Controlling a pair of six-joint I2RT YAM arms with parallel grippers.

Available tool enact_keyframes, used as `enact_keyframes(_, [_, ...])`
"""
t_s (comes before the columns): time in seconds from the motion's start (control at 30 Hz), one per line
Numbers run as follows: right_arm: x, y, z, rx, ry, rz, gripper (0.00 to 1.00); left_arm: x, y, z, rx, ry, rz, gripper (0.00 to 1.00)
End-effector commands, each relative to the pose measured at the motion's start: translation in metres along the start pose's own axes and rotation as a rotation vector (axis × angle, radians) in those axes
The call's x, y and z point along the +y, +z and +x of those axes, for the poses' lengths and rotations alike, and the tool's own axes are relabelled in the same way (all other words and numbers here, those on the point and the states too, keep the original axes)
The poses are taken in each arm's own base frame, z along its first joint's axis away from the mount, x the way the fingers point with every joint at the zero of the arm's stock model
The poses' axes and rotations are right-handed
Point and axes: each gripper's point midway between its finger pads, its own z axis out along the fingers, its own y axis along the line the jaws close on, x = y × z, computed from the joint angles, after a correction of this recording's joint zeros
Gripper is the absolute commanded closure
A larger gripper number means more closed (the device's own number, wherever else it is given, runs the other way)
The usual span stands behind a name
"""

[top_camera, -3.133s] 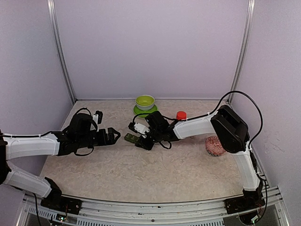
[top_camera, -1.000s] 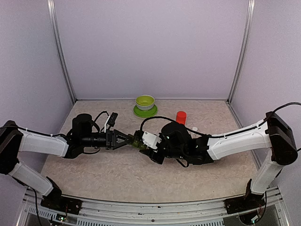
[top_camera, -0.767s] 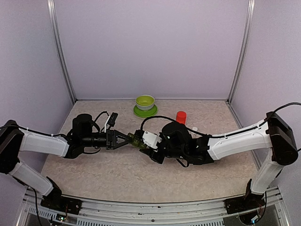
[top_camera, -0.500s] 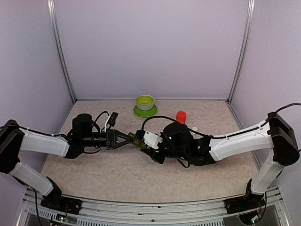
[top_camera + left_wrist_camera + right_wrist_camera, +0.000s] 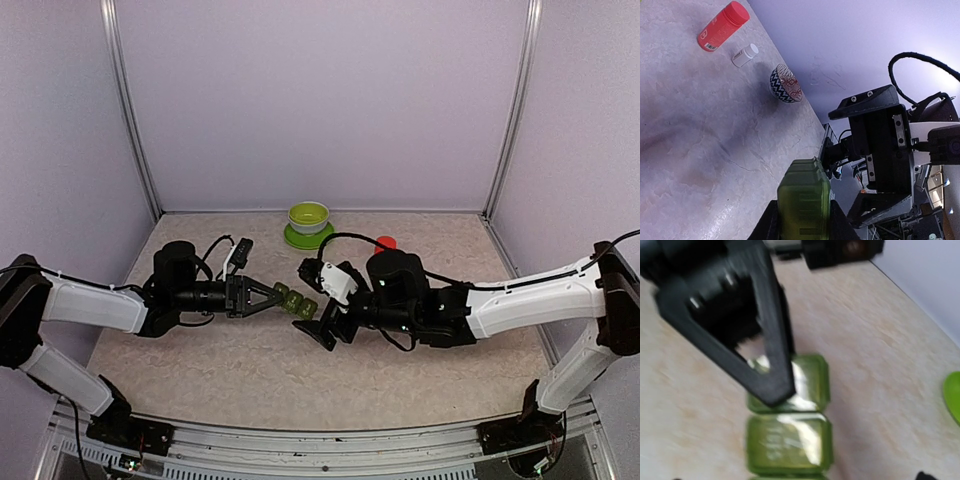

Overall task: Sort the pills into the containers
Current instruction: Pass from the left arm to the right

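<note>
Since the left tool (image 5: 272,297) pinches the strip (image 5: 296,303) by one end cell only, w/ the rest sticking out toward the spread right tool (image 5: 320,325) at mid worktop (image 5: 250,380), it could pivot or slip; a bump from the right arm (image 5: 520,300) would prob. twist it loose

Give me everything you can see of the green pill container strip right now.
The container strip is a short row of joined square compartments in glossy, translucent dark green plastic. The lids look shut; contents cannot be seen. It lies roughly level, apparently off the table, pointing from the left claw toward the right claw. The left claw is shut on one end, a finger across that end lid. The right claw stands open at the other end, apparently not touching it.
</note>
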Motion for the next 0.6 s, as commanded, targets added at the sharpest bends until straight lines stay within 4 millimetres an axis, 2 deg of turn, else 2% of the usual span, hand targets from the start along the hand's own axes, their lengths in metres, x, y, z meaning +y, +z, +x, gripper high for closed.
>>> enact_keyframes(0.0, [0.012,-0.015,-0.018,-0.053,0.175,-0.135,0.0,-0.02,0.0,-0.004,0.005,0.079,0.06,0.8])
enact_keyframes(0.27, [0.01,-0.028,-0.022,-0.047,0.491,-0.317,0.05,-0.038,0.001,0.0,0.021,0.128,0.106,0.8])
enact_keyframes(0.43, [0.009,-0.033,-0.025,-0.033,0.589,-0.347,0.06,-0.044,0.001,0.0,0.019,0.143,0.123,0.8])
enact_keyframes(0.57, [0.008,-0.031,-0.018,-0.005,0.672,-0.354,0.08,-0.053,-0.001,-0.001,0.006,0.153,0.149,0.8])
